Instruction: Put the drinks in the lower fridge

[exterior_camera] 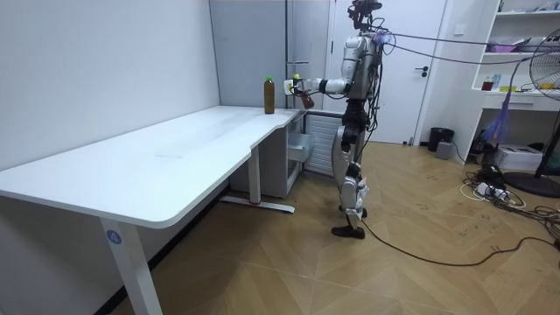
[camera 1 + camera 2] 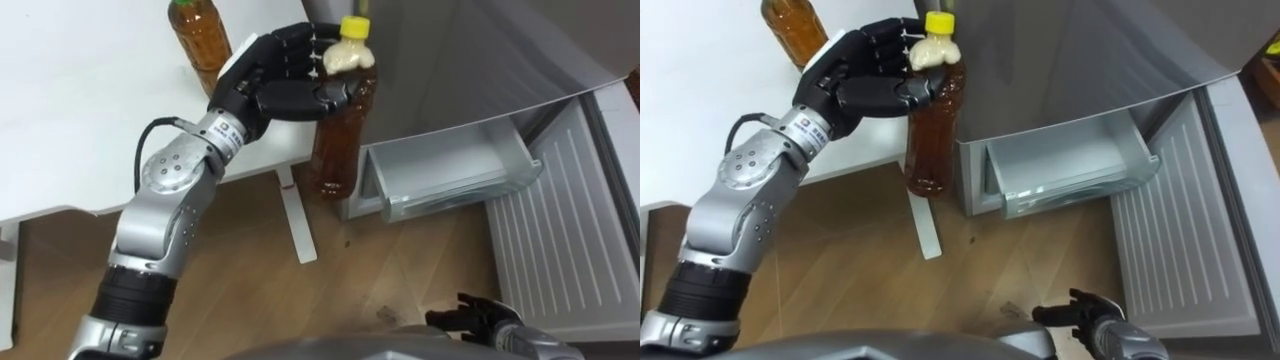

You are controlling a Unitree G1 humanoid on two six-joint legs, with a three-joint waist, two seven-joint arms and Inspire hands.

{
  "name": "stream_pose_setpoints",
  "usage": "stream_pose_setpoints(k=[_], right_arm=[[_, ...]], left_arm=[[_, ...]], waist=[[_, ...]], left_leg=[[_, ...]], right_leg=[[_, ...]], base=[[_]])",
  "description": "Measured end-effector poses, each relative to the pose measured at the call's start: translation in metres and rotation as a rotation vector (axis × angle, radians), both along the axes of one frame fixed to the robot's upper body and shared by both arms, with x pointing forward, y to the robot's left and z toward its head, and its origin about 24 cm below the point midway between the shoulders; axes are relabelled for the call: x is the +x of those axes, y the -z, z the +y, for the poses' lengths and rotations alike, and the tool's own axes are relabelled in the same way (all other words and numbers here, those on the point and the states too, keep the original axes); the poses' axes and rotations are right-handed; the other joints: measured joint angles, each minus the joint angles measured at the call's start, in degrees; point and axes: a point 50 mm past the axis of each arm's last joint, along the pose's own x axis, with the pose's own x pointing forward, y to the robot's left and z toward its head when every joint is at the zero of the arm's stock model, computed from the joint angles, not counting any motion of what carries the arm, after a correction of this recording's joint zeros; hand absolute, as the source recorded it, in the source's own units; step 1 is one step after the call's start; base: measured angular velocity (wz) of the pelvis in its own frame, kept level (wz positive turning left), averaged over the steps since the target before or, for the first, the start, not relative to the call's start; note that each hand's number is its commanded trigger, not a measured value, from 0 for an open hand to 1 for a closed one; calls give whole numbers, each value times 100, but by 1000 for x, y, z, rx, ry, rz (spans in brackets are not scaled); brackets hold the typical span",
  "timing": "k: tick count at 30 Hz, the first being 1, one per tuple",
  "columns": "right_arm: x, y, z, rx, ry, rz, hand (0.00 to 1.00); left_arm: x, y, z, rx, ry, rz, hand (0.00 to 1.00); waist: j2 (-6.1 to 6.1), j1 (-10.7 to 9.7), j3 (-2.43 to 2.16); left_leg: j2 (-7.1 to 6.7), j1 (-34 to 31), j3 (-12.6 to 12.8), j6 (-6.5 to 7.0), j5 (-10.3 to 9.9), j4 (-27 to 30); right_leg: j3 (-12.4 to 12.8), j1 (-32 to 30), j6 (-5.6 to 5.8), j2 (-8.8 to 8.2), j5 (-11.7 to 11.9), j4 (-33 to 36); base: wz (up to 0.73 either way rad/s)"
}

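Note:
My left hand (image 2: 270, 85) is shut on the neck and shoulder of a brown tea bottle (image 2: 335, 150) with a yellow cap. It holds the bottle upright in the air beside the white table's (image 2: 80, 120) edge, to the left of the open lower fridge drawer (image 2: 450, 175). A second brown tea bottle (image 2: 200, 35) stands on the table just behind my hand. My right hand (image 2: 470, 315) hangs low at the bottom edge. In the room view I stand at the table's far end, holding out the bottle (image 1: 302, 94) in front of the grey fridge (image 1: 302, 144).
The fridge's lower door (image 2: 570, 240) is swung open to the right of the pulled-out grey drawer. The table's white foot (image 2: 298, 215) lies on the wooden floor below the held bottle. In the room view, a fan (image 1: 547, 105) and cables stand off on the right.

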Motion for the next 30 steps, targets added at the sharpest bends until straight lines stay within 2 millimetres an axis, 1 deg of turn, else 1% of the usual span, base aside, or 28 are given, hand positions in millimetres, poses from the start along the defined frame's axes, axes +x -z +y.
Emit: stream_pose_setpoints(k=[3,7,10,12,13,15,17,19,23,24,27,30], right_arm=[[3,-1,2,-3,-41,-8,0],[9,-1,7,-6,-101,-18,0],[15,-2,16,11,-146,-40,0],[22,-3,27,51,-206,-69,0],[24,-4,30,64,-226,-80,0],[35,-9,41,121,-291,-130,0],[42,-14,47,154,-330,-166,0],[54,-22,54,188,-390,-224,0],[65,-31,64,251,-464,-274,0],[66,-34,67,272,-487,-287,0],[72,-41,75,324,-526,-324,0],[77,-50,81,362,-560,-366,0]], left_arm=[[0,0,-2,-9,-12,0,100],[0,0,-2,-8,-31,2,100],[1,0,-3,-11,-47,3,100],[1,0,-5,-16,-54,1,100],[0,-1,-6,-19,-53,-2,100],[-2,-5,-7,-23,-43,-22,100],[-3,-5,-7,-29,-37,-36,100],[-5,-5,-5,-27,-37,-49,100],[-7,-2,-3,-21,-43,-36,100],[-9,0,-2,-23,-45,-32,100],[-15,7,-1,-26,-47,-4,100],[-22,15,1,-29,-55,25,100]], waist=[[-21,109,-12],[-25,223,-16],[-19,347,-16],[-18,516,-16],[-18,568,-15],[-25,663,-11],[-26,779,-10],[-50,882,5],[-77,1023,20],[-87,1056,24],[-115,1049,41],[-131,1051,48]], left_leg=[[-1,2,-3,0,0,2],[0,4,-34,0,0,12],[0,-7,-39,-1,0,20],[0,-18,-41,0,0,55],[0,-28,-52,0,0,62],[-5,-100,-124,0,0,107],[-4,-86,-148,0,0,107],[-7,-89,-213,-1,1,111],[-14,-88,-268,-1,1,155],[-16,-90,-279,-1,1,156],[-26,-84,-355,-1,1,170],[-25,-97,-369,-1,1,185]], right_leg=[[-4,10,-2,0,1,0],[-39,34,-2,0,1,-1],[-81,39,-2,-2,1,0],[-87,40,-2,-4,1,8],[-91,39,-2,-4,1,6],[-175,31,-2,-12,1,5],[-210,67,-2,-13,1,4],[-294,101,-1,-14,0,2],[-331,143,-1,-16,0,3],[-349,149,-1,-18,0,6],[-379,192,0,-21,0,7],[-384,201,2,-21,-2,6]], base=[[0],[4],[6],[0],[11],[19],[12],[17],[9],[7],[10],[5]])
